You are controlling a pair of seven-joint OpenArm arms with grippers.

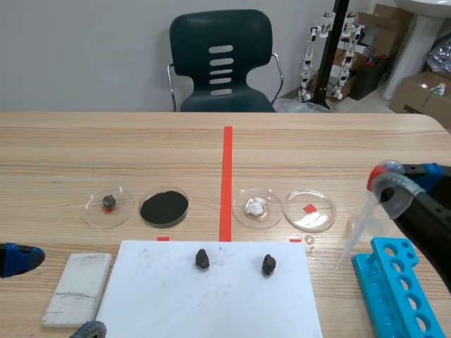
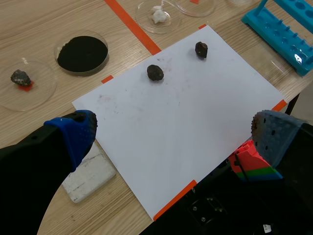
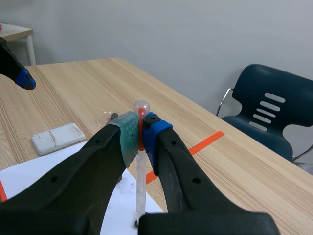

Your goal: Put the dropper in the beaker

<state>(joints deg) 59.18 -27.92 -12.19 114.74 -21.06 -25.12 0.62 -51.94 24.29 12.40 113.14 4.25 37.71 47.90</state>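
Scene view: right pincer [image 3: 141, 135] clamps dropper [image 1: 354, 238] just beside blue rack [image 1: 394, 289]; left pincer [image 2: 173, 133] gapes wide.

The right arm's fingers [image 1: 396, 193] pinch the tilted dropper [image 1: 352, 243] just beside the blue rack [image 1: 394, 282].

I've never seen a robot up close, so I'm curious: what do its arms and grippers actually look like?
The arms are plain black. The left gripper and right gripper each have two thick black fingers tipped with soft dotted pads, one blue and one grey-green.
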